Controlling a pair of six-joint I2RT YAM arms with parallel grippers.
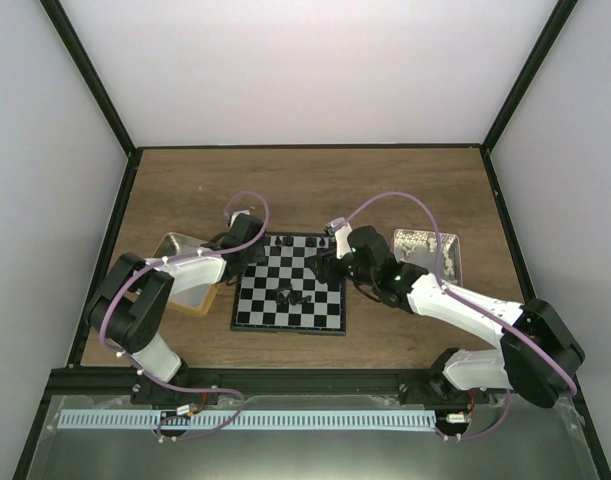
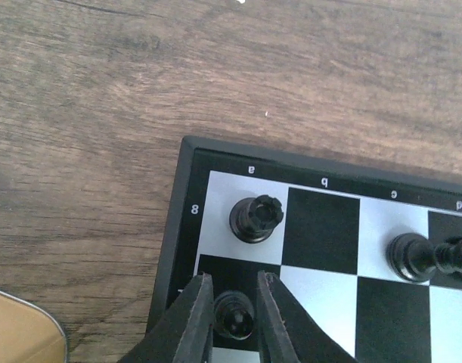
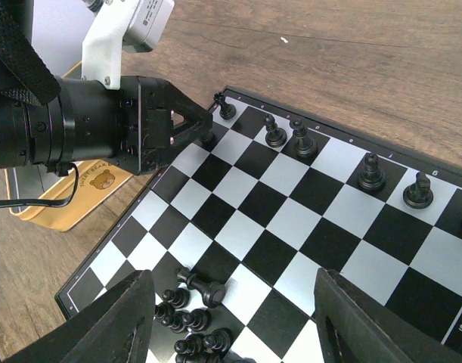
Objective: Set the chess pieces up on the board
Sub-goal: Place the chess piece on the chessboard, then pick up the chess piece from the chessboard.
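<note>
The board [image 1: 288, 312] lies mid-table. My left gripper [image 1: 253, 246] is down at its far left corner. In the left wrist view its fingers [image 2: 236, 291] stand narrowly open on either side of a black pawn [image 2: 236, 316], which rests on a dark square. A rook [image 2: 255, 218] stands on the corner square beyond it, and two more pieces [image 2: 423, 257] stand further along that row. My right gripper [image 3: 234, 287] hovers partly open above the board [image 3: 291, 219], holding nothing. Below it is a huddle of black pawns [image 3: 187, 316] with one taller piece [image 3: 204, 286] lying on its side.
A yellow-rimmed tray [image 1: 185, 275] sits left of the board, close to the left arm. A silver tray [image 1: 430, 255] holding pale pieces sits at the right behind the right arm. Several black pieces [image 3: 370, 174] stand along the board's far row.
</note>
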